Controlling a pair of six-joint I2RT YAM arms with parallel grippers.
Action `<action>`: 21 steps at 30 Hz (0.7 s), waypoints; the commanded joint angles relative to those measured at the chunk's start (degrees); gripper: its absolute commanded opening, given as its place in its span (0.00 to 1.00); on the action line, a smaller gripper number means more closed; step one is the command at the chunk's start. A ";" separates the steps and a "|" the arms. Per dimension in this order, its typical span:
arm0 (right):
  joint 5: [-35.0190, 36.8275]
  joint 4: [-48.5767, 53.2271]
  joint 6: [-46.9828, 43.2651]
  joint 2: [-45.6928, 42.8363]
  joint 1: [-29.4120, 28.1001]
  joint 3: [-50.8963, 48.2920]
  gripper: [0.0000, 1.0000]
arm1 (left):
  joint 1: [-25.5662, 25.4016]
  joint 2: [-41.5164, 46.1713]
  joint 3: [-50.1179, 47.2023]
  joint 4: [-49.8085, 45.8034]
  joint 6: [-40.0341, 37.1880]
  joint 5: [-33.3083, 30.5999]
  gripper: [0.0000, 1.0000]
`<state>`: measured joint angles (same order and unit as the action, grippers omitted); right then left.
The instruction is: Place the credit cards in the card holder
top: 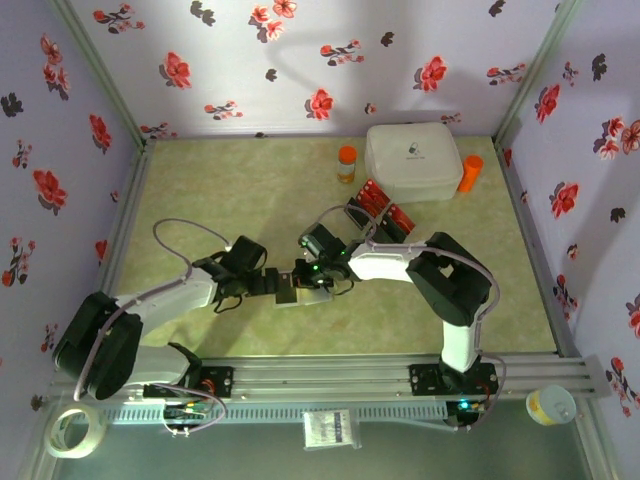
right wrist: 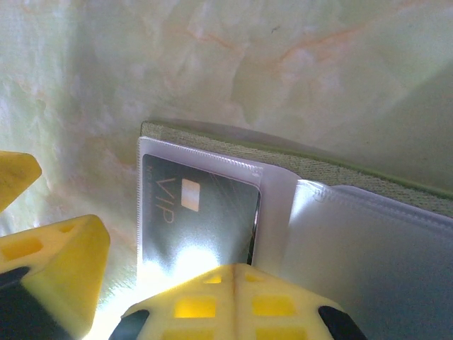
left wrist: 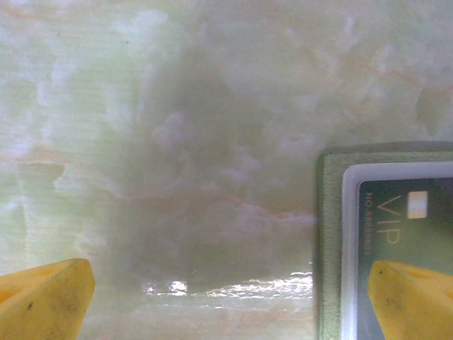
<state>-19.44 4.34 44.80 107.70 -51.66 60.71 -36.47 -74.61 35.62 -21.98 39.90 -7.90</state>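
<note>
The olive-green card holder (right wrist: pixel 333 173) lies open on the table, its clear sleeves (right wrist: pixel 368 248) spread to the right. A black credit card (right wrist: pixel 202 212) marked VIP sits inside the left sleeve. My right gripper (right wrist: pixel 241 273) is shut, its tips pressed together at the card's near edge. My left gripper (left wrist: pixel 226 304) is open and straddles the holder's (left wrist: pixel 329 234) left edge, with one finger (left wrist: pixel 414 297) over the black card (left wrist: pixel 403 227). From above, both grippers (top: pixel 283 287) (top: pixel 312 276) meet over the holder (top: pixel 292 298). More red credit cards (top: pixel 376 198) lie loose behind.
A large white rounded box (top: pixel 412 160) stands at the back right, flanked by two orange-capped bottles (top: pixel 346 163) (top: pixel 470 172). The left gripper's yellow fingers (right wrist: pixel 53 265) sit close beside the holder in the right wrist view. Walls enclose the table on three sides.
</note>
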 commanded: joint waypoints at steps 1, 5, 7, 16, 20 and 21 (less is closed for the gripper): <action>0.27 0.32 0.39 -0.77 -0.50 0.46 0.05 | 0.43 1.36 2.29 -1.65 0.47 0.32 1.00; 0.94 1.49 -0.48 -2.32 -0.03 0.64 0.06 | 0.41 2.12 3.34 -2.32 0.60 0.91 1.00; 1.29 2.16 -1.00 -3.31 0.53 0.50 0.06 | 0.43 2.37 4.16 -2.87 0.55 1.34 1.00; 1.78 3.56 -2.93 -7.46 4.57 -2.06 0.06 | -0.90 2.01 9.29 -4.14 0.30 2.71 1.00; 1.78 4.13 -3.99 -8.91 7.07 -3.80 0.06 | -2.74 0.86 12.32 -4.58 0.45 2.68 1.00; 1.69 4.33 -4.39 -9.23 7.76 -4.06 0.06 | -3.35 0.50 13.06 -4.57 0.57 2.65 1.00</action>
<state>-18.94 6.31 42.46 100.25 -45.34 58.24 -38.48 -73.23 46.02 -25.15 39.92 -5.78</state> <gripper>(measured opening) 0.064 0.997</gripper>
